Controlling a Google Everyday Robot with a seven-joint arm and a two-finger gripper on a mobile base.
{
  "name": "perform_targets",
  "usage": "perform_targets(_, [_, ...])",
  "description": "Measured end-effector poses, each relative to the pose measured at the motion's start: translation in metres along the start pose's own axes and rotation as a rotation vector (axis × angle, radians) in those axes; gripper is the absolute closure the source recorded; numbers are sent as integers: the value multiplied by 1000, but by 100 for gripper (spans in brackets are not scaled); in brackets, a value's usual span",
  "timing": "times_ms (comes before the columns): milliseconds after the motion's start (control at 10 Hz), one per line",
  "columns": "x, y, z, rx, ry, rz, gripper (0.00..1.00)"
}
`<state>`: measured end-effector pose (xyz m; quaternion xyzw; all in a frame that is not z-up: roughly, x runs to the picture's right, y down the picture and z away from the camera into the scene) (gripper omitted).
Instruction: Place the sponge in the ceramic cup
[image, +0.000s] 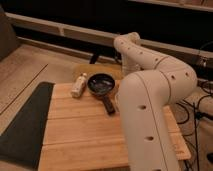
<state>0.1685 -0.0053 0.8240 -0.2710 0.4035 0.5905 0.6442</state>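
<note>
One camera view, so here we go. A pale slatted wooden table (85, 132) fills the middle of the picture. At its 12 o'clock end sits a round black frying pan (101, 82), with its dark handle (108, 104) running toward 5 o'clock. At the pan's 9 o'clock, just beside it, a pale cream bottle (78, 86) lies on its side, its cap pointing to about 1 o'clock. A dark grey mat (22, 122) lies along the table's 9 o'clock edge.

The big white robot arm (150, 105) rises from 5 o'clock, bends at 3 o'clock and loops over to a rounded joint (127, 45) at 12 o'clock. From there it turns down behind its own thick link.

The gripper is out of our sight, hidden behind that link at the pan's 3 o'clock; it is partly open, but we cannot tell whether it is holding anything. We also cannot make out the small blue sponge or the white ceramic cup, because the arm covers that side of the table. Black cables (200, 107) trail at 3 o'clock.
</note>
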Motion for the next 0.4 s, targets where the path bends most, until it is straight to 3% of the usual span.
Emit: perform_targets(400, [-2, -1, 0, -6, 1, 1, 40])
